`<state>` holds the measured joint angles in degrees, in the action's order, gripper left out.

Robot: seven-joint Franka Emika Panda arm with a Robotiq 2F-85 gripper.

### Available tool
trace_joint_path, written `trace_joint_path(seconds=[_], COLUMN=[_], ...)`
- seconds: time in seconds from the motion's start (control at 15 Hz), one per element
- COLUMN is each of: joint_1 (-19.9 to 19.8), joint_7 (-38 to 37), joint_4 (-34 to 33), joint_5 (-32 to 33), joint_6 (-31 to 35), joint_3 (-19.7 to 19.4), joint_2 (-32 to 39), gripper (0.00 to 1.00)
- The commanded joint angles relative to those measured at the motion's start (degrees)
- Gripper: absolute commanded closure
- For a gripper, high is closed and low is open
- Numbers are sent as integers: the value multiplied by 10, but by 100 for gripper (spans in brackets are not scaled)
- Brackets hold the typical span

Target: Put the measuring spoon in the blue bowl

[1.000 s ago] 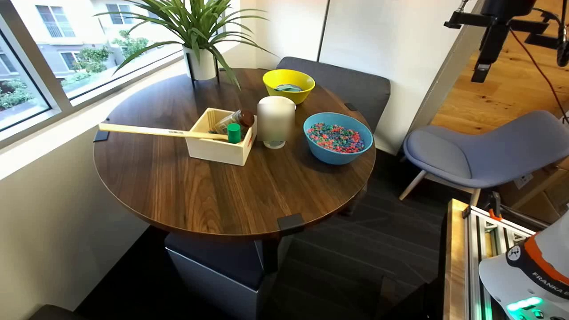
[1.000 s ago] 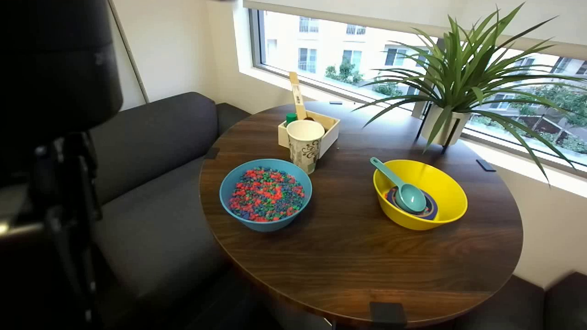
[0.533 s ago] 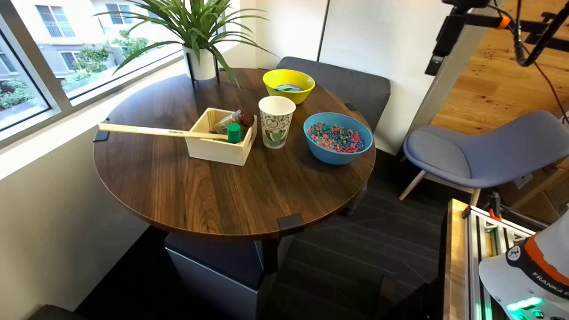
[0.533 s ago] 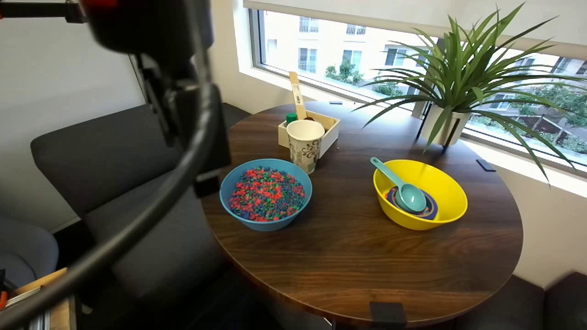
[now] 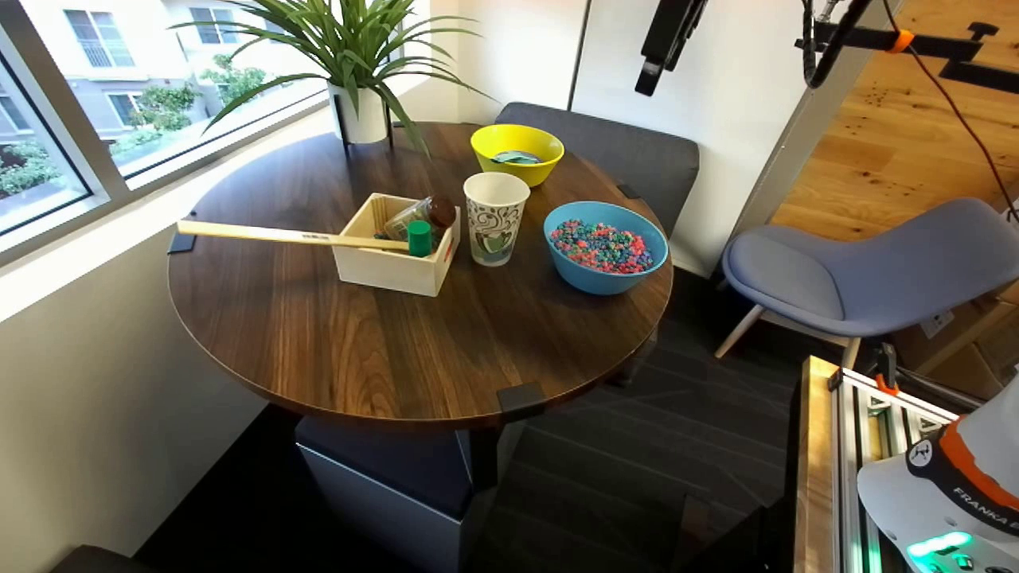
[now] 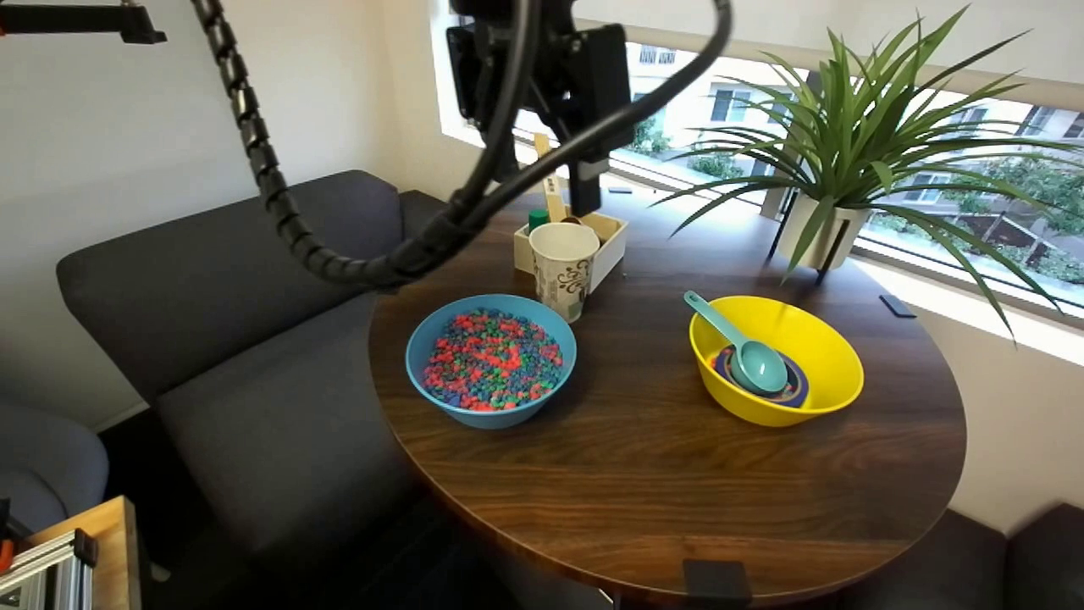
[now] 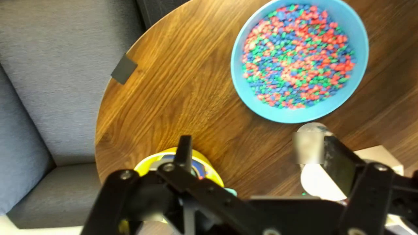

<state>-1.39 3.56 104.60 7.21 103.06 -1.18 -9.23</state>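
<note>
The teal measuring spoon [image 6: 756, 366] rests in the yellow bowl [image 6: 834, 391], its handle leaning over the rim, in an exterior view. In the wrist view only its handle end [image 7: 231, 191] shows beside the yellow bowl's rim [image 7: 214, 176]; the gripper hides the rest. The blue bowl [image 6: 474, 418] stands on the table, filled with small coloured bits; it also shows in the wrist view [image 7: 294, 117] and in an exterior view [image 5: 593, 280]. My gripper [image 7: 258, 145] is open and empty, high above the table, its fingers spread wide.
A white paper cup [image 6: 563, 280] stands between the blue bowl and a wooden box [image 5: 386, 270] holding a jar, a green-capped item and a long wooden stick [image 5: 271, 232]. A potted plant [image 5: 362, 115] stands by the window. A robot cable [image 6: 356, 271] hangs across an exterior view.
The arm has swung in over the table: the gripper moves right in an exterior view, towards the box and cup, and left in the opposite camera's picture. The bowls and spoon have not moved.
</note>
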Motion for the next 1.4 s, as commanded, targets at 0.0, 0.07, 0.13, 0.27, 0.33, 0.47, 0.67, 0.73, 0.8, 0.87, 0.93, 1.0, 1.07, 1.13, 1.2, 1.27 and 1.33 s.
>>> trace_joint_path(seconds=[0.0,0.07,0.13,0.27,0.33,0.47,0.67,0.73,0.8,0.87,0.93,1.0,1.07,1.13,1.2,1.27,1.33], joint_1=[-26,-31,-37,-37,-42,-42,-39,-41,-44,-47,-50,-53,-58,-61,-67,-69,-70], joint_7=[17,40,59,50,57,57,56,31,19,21,14,9,10,18,29,18,-5], joint_4=[-83,-100,-122,-92,-104,-103,-103,-116,-131,-148,-175,-200,-231,-258,-292,-317,-343], joint_5=[-12,-32,-52,-41,-45,-44,-44,-43,-58,-64,-65,-63,-67,-77,-97,-108,-121], joint_6=[-33,-30,-30,-14,-16,-15,-15,-13,-12,-14,-19,-23,-30,-40,-61,-80,-98], joint_3=[-33,-44,-54,-51,-55,-55,-51,-51,-55,-58,-60,-63,-66,-67,-67,-65,-61], joint_2=[49,59,75,54,62,63,62,76,89,101,122,141,164,183,207,227,250], gripper=[0,0,0,0,0,0,0,0,0,0,0,0,0,0,0,0,0])
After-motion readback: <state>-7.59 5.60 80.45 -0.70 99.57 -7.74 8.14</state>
